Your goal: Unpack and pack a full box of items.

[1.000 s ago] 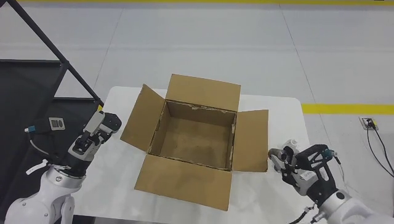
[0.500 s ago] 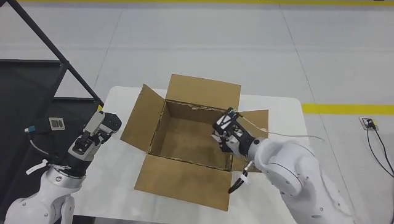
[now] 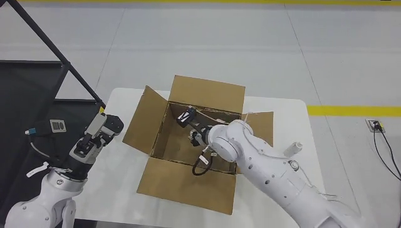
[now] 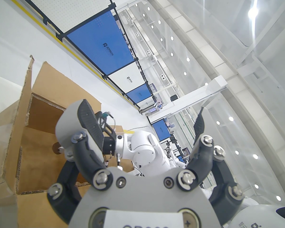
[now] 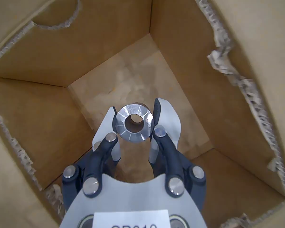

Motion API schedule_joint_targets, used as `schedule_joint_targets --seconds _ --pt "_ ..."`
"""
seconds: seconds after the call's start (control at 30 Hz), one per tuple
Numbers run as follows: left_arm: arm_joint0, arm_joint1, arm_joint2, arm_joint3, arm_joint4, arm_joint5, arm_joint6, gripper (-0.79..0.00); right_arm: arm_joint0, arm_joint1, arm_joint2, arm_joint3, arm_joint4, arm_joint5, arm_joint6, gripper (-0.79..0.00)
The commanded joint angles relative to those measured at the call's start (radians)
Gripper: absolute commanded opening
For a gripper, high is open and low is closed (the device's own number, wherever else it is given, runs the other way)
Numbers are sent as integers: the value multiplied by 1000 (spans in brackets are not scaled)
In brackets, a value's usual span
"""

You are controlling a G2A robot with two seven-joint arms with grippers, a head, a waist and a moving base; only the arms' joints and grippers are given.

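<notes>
Corrugated brown cardboard forms the open box, set mid-table on the white table with four flaps folded outward and ragged cut edges. The right gripper is held inside the box, near its middle, pinched on a silvery metal ring with a round bore. The left gripper is held at the box's 9 o'clock, fingers spread wide. A small white item, too small to identify, lies at 3 o'clock.
</notes>
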Motion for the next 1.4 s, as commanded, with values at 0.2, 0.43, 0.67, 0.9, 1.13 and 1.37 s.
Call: schedule_joint_targets --seconds 0.2,0.43,0.67,0.9,1.13,1.37 --pt "0 0 0 0 0 0 0 0 48 -93 -89 230 5 39 -106 -785" --pt "0 0 0 0 0 0 0 0 76 -148 -108 354 22 29 -141 -693" --pt "0 0 0 0 0 0 0 0 96 -186 -111 437 28 10 -158 -394" --pt "0 0 0 0 0 0 0 0 105 -208 -103 472 18 -1 -172 -142" --pt "0 0 0 0 0 0 0 0 82 -187 -68 383 -31 24 -178 0" --pt "0 0 0 0 0 0 0 0 -49 -85 56 61 -143 53 -88 0"
